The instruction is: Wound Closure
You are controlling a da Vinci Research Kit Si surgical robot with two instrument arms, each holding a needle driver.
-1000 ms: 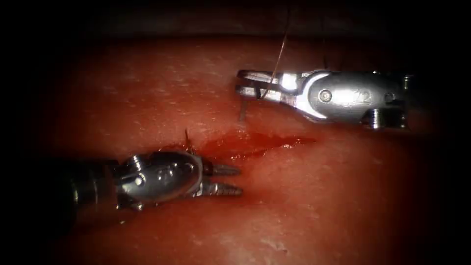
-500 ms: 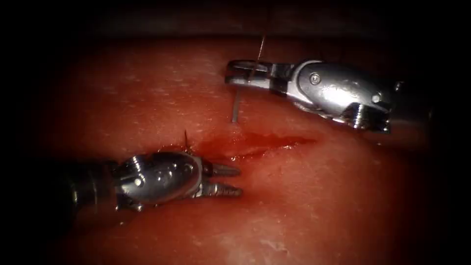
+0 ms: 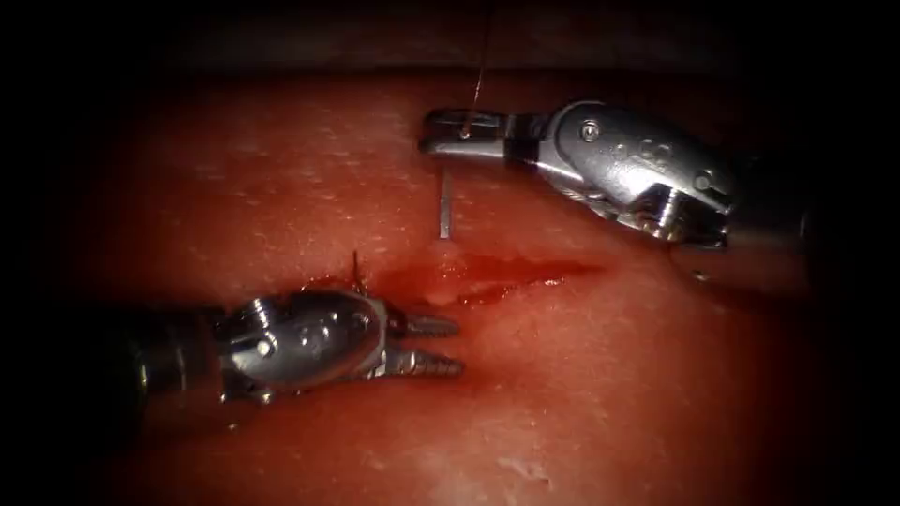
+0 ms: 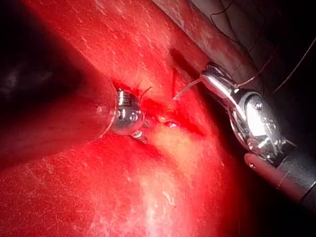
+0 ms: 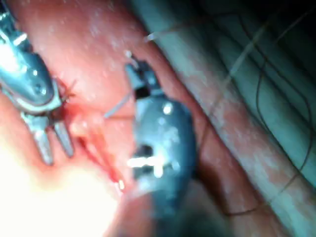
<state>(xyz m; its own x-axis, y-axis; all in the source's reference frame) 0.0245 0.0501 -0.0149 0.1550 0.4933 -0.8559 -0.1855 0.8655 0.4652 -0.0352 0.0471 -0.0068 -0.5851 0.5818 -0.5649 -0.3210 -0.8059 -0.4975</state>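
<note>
1. The right arm's silver pincer (image 3: 448,133) is clenched on the upper end of the thin curved steel needle (image 3: 444,208); the needle hangs downward from it, its tip at or just touching the glistening red pork-belly tissue (image 3: 600,394) above the cut. I cannot tell whether the tip has entered.
2. Over the last second this pincer has shifted left and rolled at the wrist, so the needle now stands more upright over the far edge of the dark, wet cut (image 3: 487,274).
3. The fine dark thread (image 3: 481,66) rises from the right pincer's jaws toward the top of the endoscope view.
4. The left arm's steel pincer (image 3: 448,345) lies below the cut's left end, jaws parted, grasping nothing, unchanged in place.
5. A short dark thread stub (image 3: 356,265) stands at the cut's left end, which suggests one stitch already placed; the rest of the cut gapes open, so most of the closing seems left.
6. Red fluid (image 3: 441,281) pools along the cut. Nothing lies between needle and cut.
</note>
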